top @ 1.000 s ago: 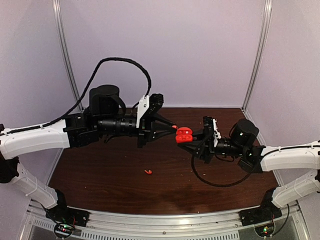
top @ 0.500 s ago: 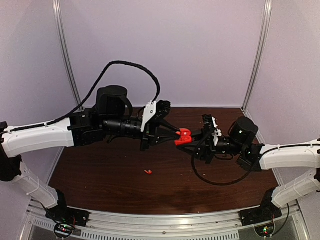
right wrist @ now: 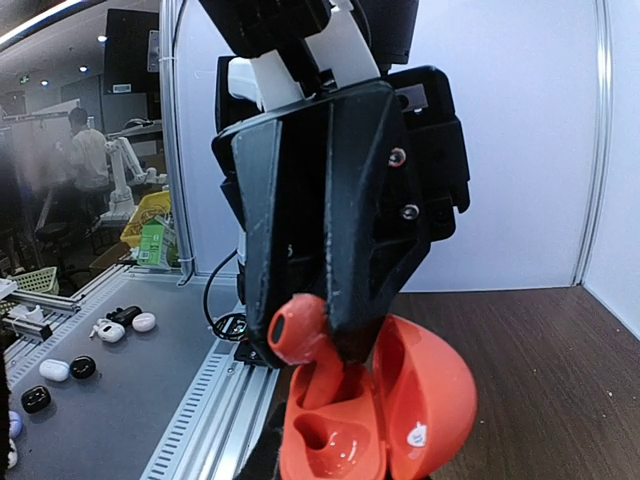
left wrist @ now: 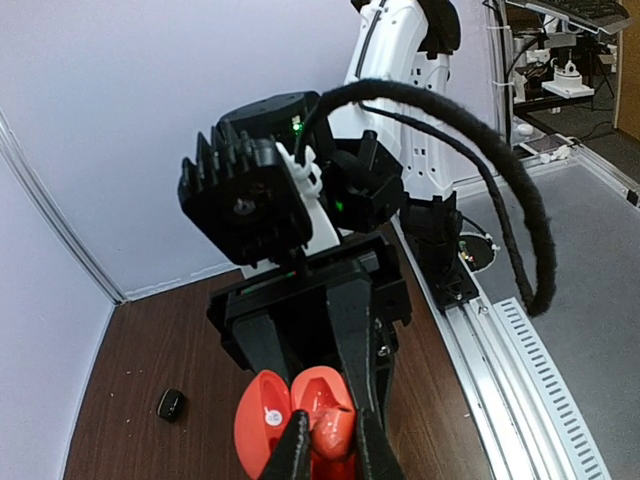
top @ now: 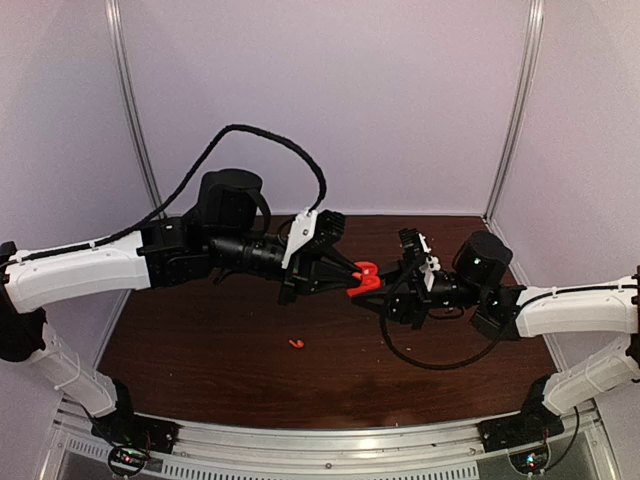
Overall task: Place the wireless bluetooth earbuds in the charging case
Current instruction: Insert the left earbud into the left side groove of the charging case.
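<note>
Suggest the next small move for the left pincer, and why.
Probably ease the left pincer toward the case. Its red earbud hangs at a socket of the open charging case, not yet seated, and the right pincer holds the case.

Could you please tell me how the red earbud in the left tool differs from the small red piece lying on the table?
The red earbud is pinched in the left tool, up in the air; the small red piece lies loose on the table, untouched. The earbud is at the open charging case; the piece lies well apart from it, nearer the arm bases. Both are red and far smaller than the case.
</note>
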Action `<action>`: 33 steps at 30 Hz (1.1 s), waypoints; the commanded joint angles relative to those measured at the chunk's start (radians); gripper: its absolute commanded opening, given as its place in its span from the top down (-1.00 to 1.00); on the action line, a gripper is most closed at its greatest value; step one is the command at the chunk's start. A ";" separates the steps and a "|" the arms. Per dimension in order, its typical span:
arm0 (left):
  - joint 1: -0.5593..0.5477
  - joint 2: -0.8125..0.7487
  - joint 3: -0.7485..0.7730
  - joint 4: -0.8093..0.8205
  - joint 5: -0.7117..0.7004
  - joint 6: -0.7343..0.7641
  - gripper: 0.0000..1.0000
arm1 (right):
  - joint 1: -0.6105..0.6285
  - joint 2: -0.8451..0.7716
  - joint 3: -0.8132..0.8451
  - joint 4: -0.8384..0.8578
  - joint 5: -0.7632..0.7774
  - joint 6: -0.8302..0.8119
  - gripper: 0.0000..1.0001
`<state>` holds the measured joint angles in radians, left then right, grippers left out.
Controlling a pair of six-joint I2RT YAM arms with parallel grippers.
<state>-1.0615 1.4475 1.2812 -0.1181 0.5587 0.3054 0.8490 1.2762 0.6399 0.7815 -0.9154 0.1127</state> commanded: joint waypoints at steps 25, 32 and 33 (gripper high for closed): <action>-0.002 0.007 0.037 -0.129 -0.125 0.146 0.29 | 0.027 -0.037 0.045 -0.055 -0.080 0.021 1.00; -0.003 -0.069 -0.006 -0.065 -0.158 0.136 0.01 | 0.023 -0.043 0.042 -0.084 0.001 0.019 1.00; -0.003 -0.076 -0.012 -0.055 -0.166 0.132 -0.01 | 0.022 -0.043 0.043 -0.089 0.020 0.020 1.00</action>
<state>-1.0794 1.4261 1.2934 -0.2523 0.4728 0.4450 0.8501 1.2625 0.6514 0.6823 -0.9123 0.1471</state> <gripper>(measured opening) 0.483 0.207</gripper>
